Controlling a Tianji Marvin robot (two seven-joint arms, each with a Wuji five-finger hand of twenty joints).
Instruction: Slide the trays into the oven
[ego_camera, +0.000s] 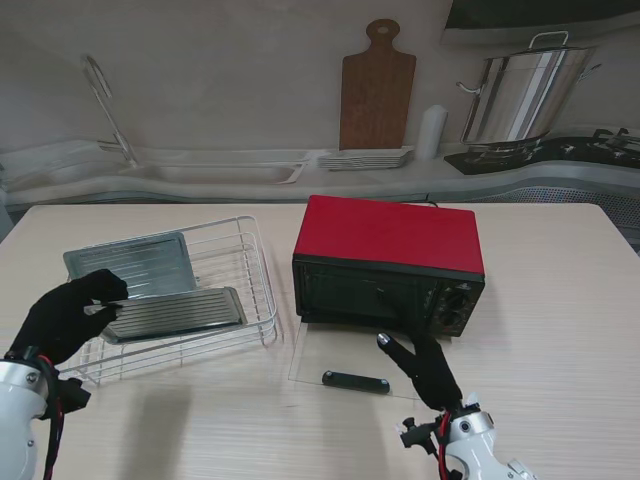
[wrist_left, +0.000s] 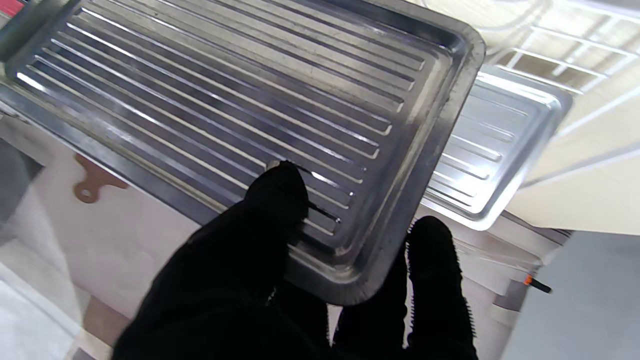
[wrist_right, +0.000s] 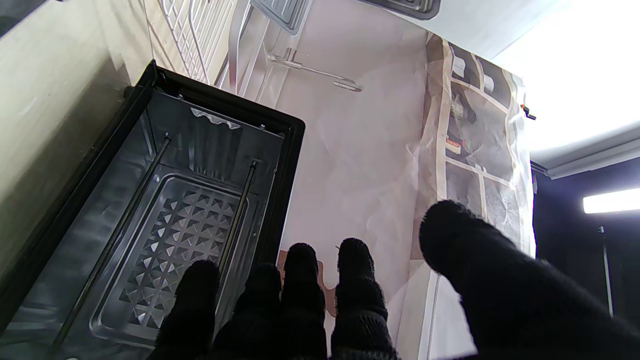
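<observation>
fingers (wrist_left: 280, 200) of left hand (ego_camera: 65, 315) pinch corner of near tray (ego_camera: 175, 313), lifted over wire rack (ego_camera: 255, 262); second tray (ego_camera: 128, 262) lies in rack beyond; right hand (ego_camera: 425, 368) empty, fingers extended, above lowered glass door (ego_camera: 330, 360) of red oven (ego_camera: 390, 260)

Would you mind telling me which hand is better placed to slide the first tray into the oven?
Left: the left hand already grips the nearer tray, while the right hand holds nothing.
</observation>
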